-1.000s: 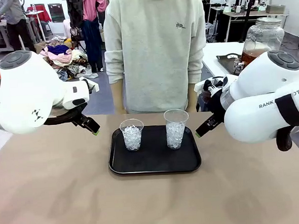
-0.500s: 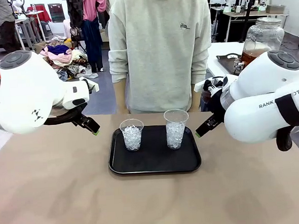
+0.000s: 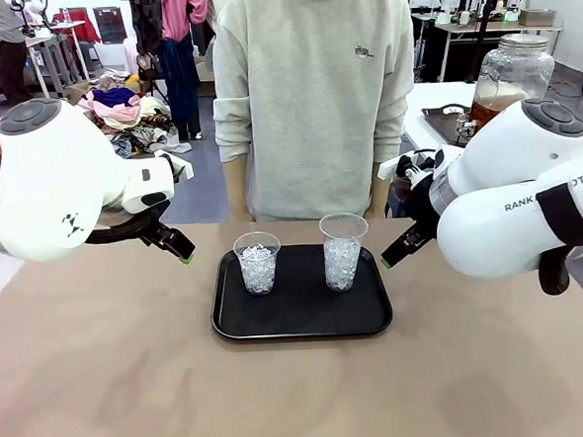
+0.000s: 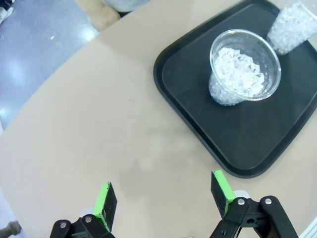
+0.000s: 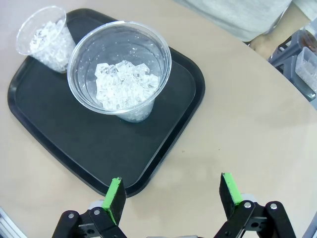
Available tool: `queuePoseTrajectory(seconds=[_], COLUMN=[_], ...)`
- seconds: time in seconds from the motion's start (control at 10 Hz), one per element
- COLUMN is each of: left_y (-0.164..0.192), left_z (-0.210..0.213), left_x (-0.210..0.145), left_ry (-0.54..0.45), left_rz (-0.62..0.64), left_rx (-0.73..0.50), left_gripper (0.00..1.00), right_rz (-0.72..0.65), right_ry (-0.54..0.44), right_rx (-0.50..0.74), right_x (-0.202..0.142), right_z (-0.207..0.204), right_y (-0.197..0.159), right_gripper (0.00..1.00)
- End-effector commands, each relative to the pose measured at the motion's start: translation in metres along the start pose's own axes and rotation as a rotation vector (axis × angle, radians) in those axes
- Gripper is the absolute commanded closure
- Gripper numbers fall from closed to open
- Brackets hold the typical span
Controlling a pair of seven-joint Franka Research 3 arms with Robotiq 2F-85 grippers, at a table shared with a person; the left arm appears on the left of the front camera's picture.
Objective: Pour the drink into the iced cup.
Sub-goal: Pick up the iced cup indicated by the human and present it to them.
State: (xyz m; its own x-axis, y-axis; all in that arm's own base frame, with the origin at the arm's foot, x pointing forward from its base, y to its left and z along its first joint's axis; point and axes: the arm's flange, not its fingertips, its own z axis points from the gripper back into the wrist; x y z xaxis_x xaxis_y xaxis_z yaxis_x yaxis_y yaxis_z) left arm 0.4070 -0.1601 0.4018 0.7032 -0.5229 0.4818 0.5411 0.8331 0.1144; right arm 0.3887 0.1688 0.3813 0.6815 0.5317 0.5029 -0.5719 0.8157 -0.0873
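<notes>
The amber drink sits low in a big lidded glass jar well beyond the table's far right corner, behind the right arm. The two iced cups, a shorter iced cup and a taller iced cup, stand apart and upright on the black tray at mid-table, in front of a standing person. The left gripper hangs above bare tabletop just beside the tray's left edge and the right gripper above its right edge, both with jaws spread wide and holding nothing.
</notes>
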Motion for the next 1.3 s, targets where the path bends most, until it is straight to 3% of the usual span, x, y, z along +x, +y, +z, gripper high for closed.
queuePoseTrajectory(seconds=[0.0,0.4,0.6,1.0,1.2], left_y=[0.003,0.021,0.036,0.058,0.06], left_z=[0.022,0.081,0.095,0.086,0.08], left_x=[0.013,0.041,0.047,0.043,0.04], left_ry=[-0.016,-0.061,-0.053,0.008,0.013], left_rz=[0.0,0.107,0.181,0.292,0.307], left_rx=[-0.009,-0.108,-0.224,-0.387,-0.42], left_gripper=[0.0,0.0,0.0,0.0,0.0], right_rz=[-0.043,-0.167,-0.276,-0.431,-0.433], right_ry=[-0.017,-0.08,-0.119,-0.132,-0.121], right_rx=[0.027,0.218,0.323,0.476,0.499], right_x=[0.007,0.016,0.013,0.0,-0.001], right_z=[0.022,0.079,0.1,0.103,0.101], right_y=[-0.014,-0.045,-0.062,-0.089,-0.093], right_gripper=[0.0,0.0,0.0,0.0,0.0])
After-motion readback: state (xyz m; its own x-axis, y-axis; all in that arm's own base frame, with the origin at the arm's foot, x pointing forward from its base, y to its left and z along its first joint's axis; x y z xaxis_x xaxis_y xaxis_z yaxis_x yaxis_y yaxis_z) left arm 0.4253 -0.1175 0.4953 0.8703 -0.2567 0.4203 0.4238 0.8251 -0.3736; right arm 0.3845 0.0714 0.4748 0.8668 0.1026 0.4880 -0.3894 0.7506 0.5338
